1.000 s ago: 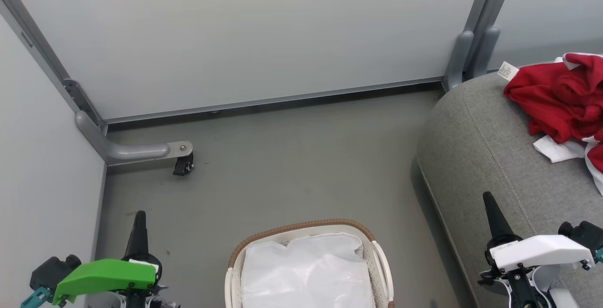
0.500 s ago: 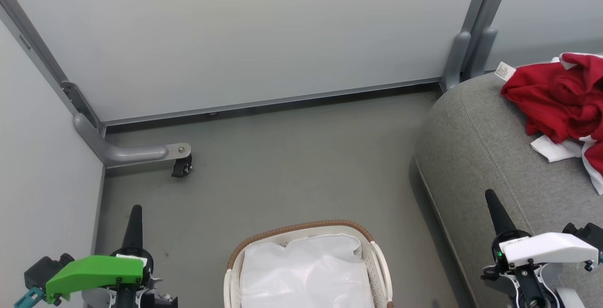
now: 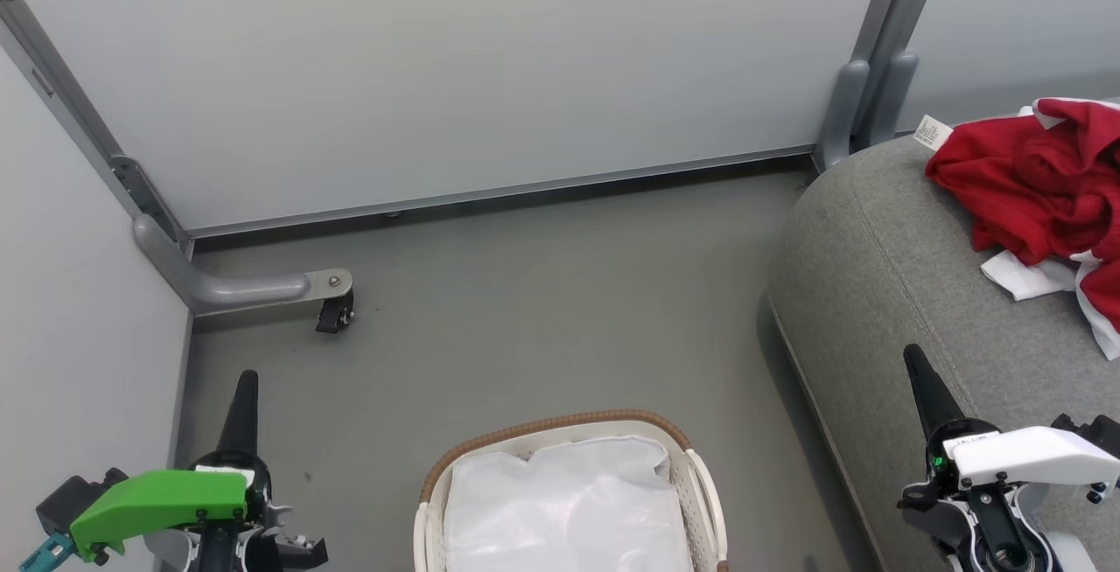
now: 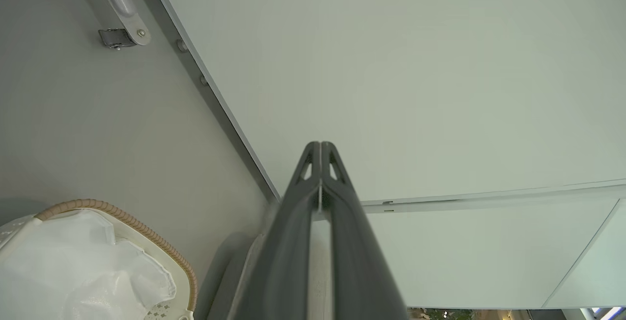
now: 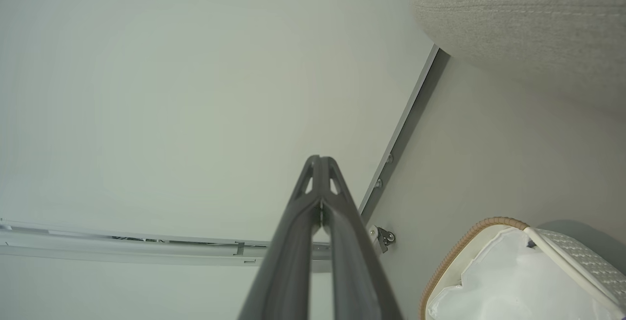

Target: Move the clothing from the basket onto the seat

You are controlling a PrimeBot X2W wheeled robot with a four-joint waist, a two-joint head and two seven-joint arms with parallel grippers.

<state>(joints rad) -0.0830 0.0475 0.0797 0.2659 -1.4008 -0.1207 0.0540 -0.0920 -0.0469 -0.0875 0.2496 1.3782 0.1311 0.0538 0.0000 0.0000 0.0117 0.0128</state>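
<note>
You are wrapping up: the clothing [image 3: 1041, 178] is lying on the seat [image 3: 884, 257], up and right of the basket [image 3: 560, 422], whose liner [image 3: 569, 502] is showing no red. The left gripper [image 3: 248, 377] and right gripper [image 3: 913, 353], flanking the basket, are pressing their fingers together and holding nothing. Be checking the liner's folds before stopping. The head view is giving you the clothing; the wrist views are giving you the fingertips meeting.

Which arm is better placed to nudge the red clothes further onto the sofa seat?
Right, probably. The right tool is by the seat, on the same side as the clothing. The left tool sits far left by the wall, with the basket between. Both are shut, empty.
</note>
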